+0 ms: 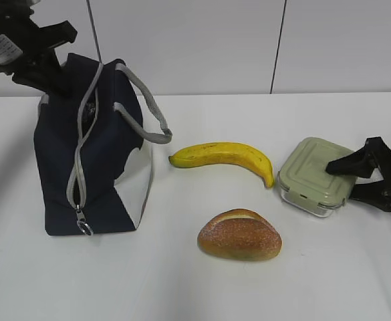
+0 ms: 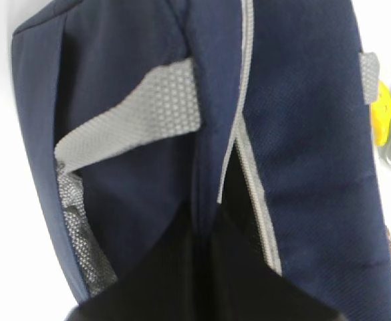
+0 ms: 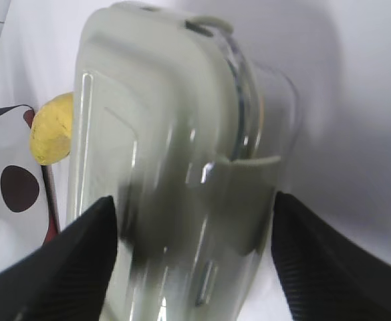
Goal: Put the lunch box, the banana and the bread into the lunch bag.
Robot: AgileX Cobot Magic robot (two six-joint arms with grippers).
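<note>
nothing's in the bag [image 1: 95, 160] yet: banana [image 1: 225, 155], bread [image 1: 239, 235] and box [image 1: 313, 175] all sit right of it, your right gripper [image 1: 342, 179] is wide open around the box, the left one is shut

lunch bag [image 2: 148, 167] interior dark, lunch box [image 3: 175, 167] blurred, left gripper at top of bag

Clearances: bare table [image 1: 182, 287] fronting the bread [image 1: 239, 235]; banana [image 1: 225, 156] between lunch bag [image 1: 95, 154] and lunch box [image 1: 313, 176]; bag's zipper slit narrow, grey handle [image 2: 138, 120] alongside it.
</note>
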